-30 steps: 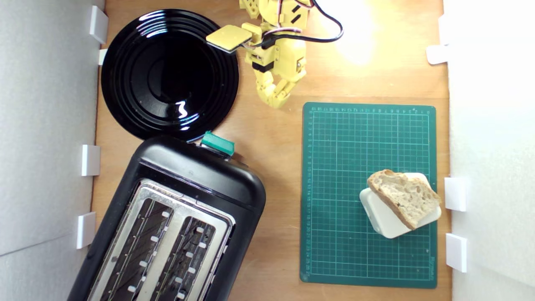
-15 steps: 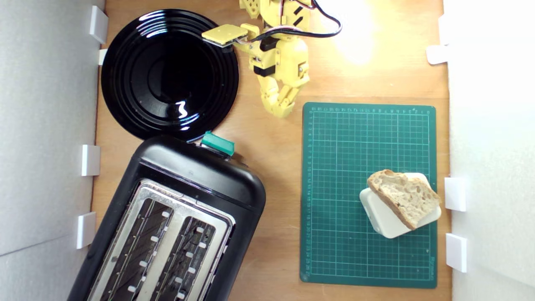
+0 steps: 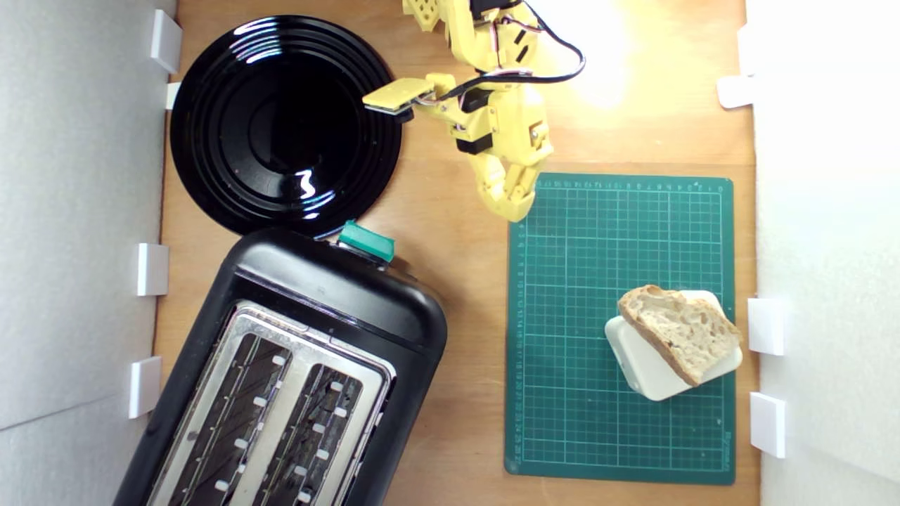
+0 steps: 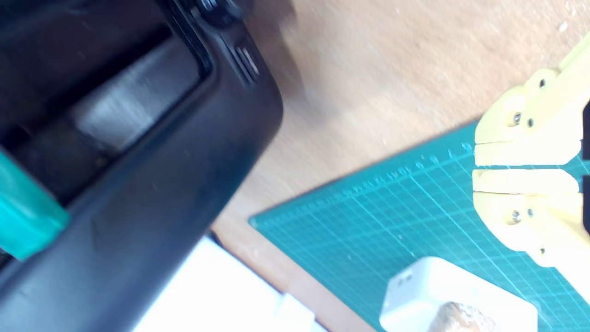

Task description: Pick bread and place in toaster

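arm (image 3: 492,105): yellow printed plastic, blocky segments | black bands across the wrist housing | black cable looped off its 3 o'clock side | flat yellow square plate at its 9 o'clock side | gripper (image 4: 525,167): yellow fingers (image 4: 525,150), small screws were visible in both

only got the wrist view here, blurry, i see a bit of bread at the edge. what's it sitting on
Observer: The bread lies on top of a cream rounded box, which stands on the green cutting mat.
Operator: is the gripper over it yet
Observer: No. In the exterior view the gripper is at the mat's far corner, well apart from the bread, jaws together.
Operator: toaster slots free?
Observer: Both slots of the toaster show only their wire guides, no bread inside.
Operator: anything else on the table
Observer: A glossy black plate sits beyond the toaster, on the exterior view's left.
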